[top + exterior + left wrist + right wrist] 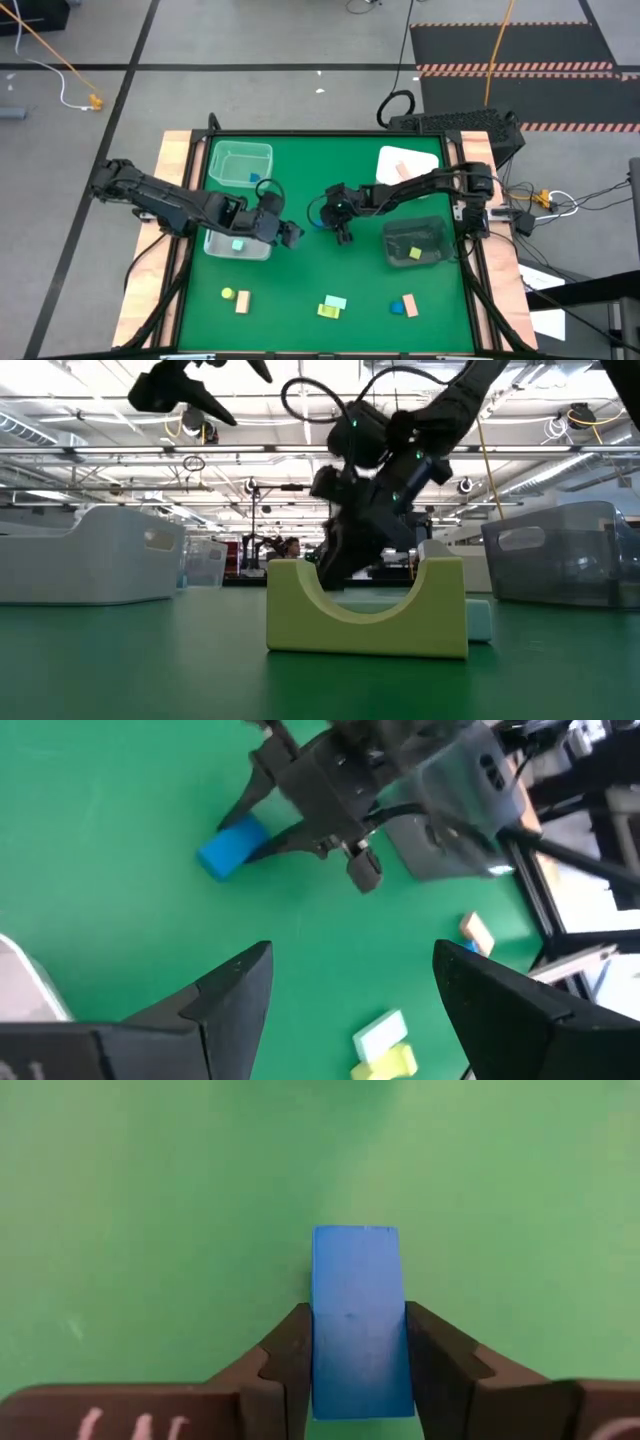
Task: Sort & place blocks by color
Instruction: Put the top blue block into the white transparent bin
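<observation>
Green tabletop (330,270), framed in pale wood, carrying four trays and a scatter of small blocks. Largest on it, a clear tray (240,164) at the far left with a small blue piece (254,178) inside; a second clear tray (238,245) nearer on the left, holding a mint-teal block (238,244). White tray (407,165) at the far right, with something tan in it, too blurred to name. Dark tray (414,241) below that, holding a yellow-green block (415,254).

Left arm reaching in from the left, left gripper (291,234) just beside the nearer clear tray's right edge; fingers (235,995) spread wide apart, nothing between them, raised off the green surface in the low view.

Right arm stretching in from the right edge toward the table's middle, right gripper (344,236) pointed down at the surface. Fingers (290,1355) pressed against the two long sides of a blue block (359,1320), pinching it; block squarely between them, its far end sticking out past the fingertips over the green. Same block visible in the left wrist view between the right arm's fingers, low at the tabletop; touching the surface or not, cannot tell.

Along the near edge, from left: small yellow-green ball-like piece (227,294) just beside a tan bar (242,302); mint-teal bar (336,301) touching a yellow-green arch block (328,311); tan block (397,307) touching a blue block (410,303).
</observation>
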